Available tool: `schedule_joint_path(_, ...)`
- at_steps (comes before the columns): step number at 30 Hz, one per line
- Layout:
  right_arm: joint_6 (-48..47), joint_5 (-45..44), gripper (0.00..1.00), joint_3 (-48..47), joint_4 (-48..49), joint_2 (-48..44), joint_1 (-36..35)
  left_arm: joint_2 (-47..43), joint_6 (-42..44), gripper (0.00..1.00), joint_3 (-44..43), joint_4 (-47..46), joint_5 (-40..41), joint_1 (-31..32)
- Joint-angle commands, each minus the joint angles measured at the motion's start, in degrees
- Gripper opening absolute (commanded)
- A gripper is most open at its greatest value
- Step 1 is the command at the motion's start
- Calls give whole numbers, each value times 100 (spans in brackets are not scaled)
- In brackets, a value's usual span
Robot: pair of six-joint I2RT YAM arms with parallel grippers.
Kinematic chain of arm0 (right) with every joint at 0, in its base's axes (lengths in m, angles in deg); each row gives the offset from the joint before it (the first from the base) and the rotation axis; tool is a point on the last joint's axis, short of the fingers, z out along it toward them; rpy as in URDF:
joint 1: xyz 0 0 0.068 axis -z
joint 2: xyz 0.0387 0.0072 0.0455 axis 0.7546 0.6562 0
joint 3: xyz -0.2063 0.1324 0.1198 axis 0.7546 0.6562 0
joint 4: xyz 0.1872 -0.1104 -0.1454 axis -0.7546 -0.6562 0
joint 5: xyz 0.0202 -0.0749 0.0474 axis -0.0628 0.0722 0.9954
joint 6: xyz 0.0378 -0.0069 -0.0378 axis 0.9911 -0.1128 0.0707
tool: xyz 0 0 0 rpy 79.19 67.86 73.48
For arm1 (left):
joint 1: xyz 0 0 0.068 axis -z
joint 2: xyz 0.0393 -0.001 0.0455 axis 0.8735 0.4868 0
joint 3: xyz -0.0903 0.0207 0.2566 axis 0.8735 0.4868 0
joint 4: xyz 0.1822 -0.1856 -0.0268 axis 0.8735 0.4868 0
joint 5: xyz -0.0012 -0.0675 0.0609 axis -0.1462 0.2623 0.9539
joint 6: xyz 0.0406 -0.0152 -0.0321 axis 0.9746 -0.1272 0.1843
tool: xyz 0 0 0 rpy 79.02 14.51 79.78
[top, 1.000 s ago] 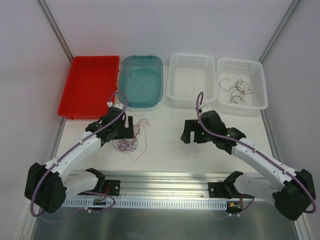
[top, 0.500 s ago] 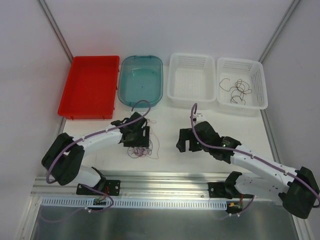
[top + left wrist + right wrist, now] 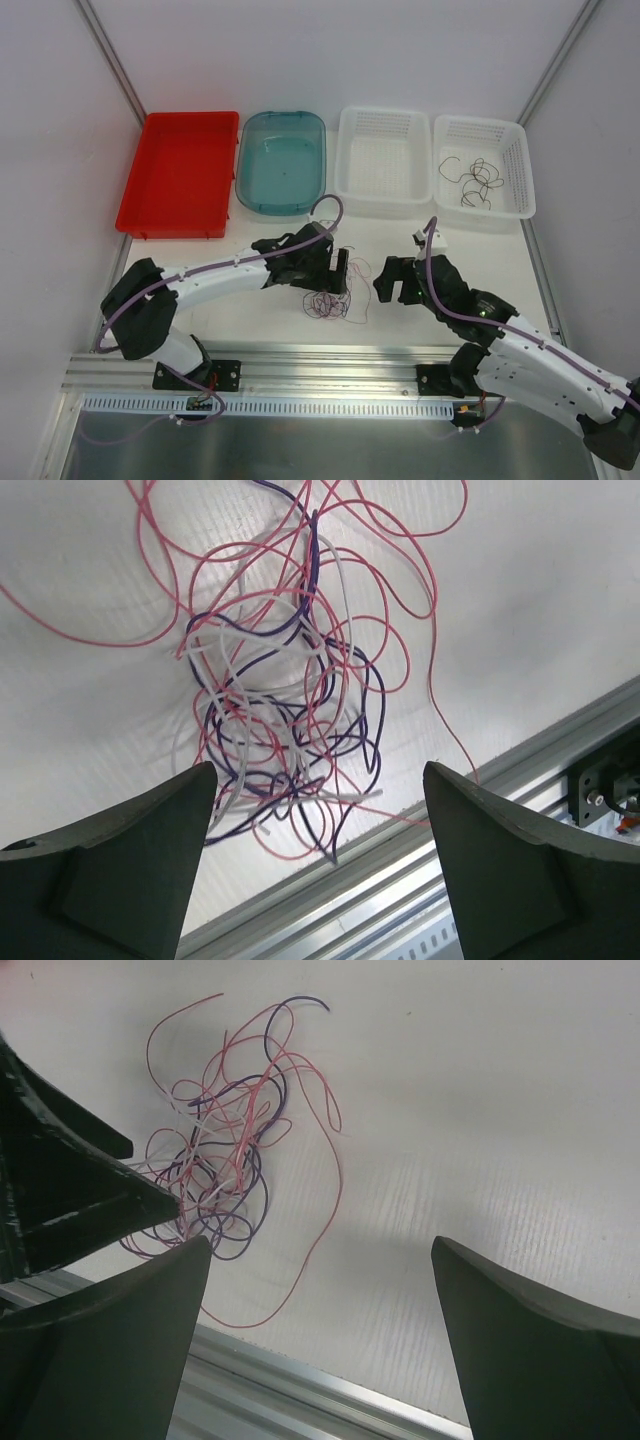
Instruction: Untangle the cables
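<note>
Okay, the small clump of thin curly pink, white and dark purple wire cables [image 3: 327,303] lies low centre of the overhead view on the white table [image 3: 500,250], just above the aluminium rail [image 3: 320,362]. The left gripper [image 3: 335,275] hangs right over it with its jaws wide and nothing between them; in its wrist view the tangle [image 3: 285,730] fills the middle, above both dark fingers [image 3: 110,870]. The right gripper [image 3: 400,280] sits just right of the clump, also spread wide and empty, with the wires at upper left of its own view [image 3: 215,1175]. The step looks like picking one strand out. Best bet is a pink loop that sticks out from the knot, such as the long one trailing toward the rail [image 3: 300,1260]. Pinch it near a free end, not in the dense centre, or several strands come up together. The other arm probably needs to pin the rest down, and the pull should be slow so that snags show early. The white perforated basket [image 3: 478,122] at upper right already holds loose strands [image 3: 472,182], likely the drop spot.
</note>
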Motion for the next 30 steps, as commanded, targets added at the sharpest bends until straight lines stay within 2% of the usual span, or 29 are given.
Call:
schedule_joint_path(1,1,-112,97,14,-138,-92,-16,-716,180,86,289,5,192,-21)
schedule_joint_path(7,-176,626,97,-21,370,215,-69,-1718,1086,83,948,119,121,-21)
schedule_joint_path(11,-97,802,98,-56,643,558,-262,-2132,1394,79,1432,137,253,-30)
schedule_joint_path(12,-79,820,98,-74,705,620,-297,-2202,1411,75,1511,137,297,-39)
schedule_joint_path(15,-53,829,98,-144,872,901,-447,-2177,1359,65,1793,58,587,-65)
schedule_joint_path(18,-44,802,98,-258,943,1147,-587,-2054,1368,62,1959,-56,736,-74)
schedule_joint_path(22,-61,758,98,-364,987,1358,-719,-1948,1447,53,2144,-390,842,-118)
schedule_joint_path(30,-70,697,98,-495,1066,1657,-913,-1570,1737,47,2250,-987,517,-153)
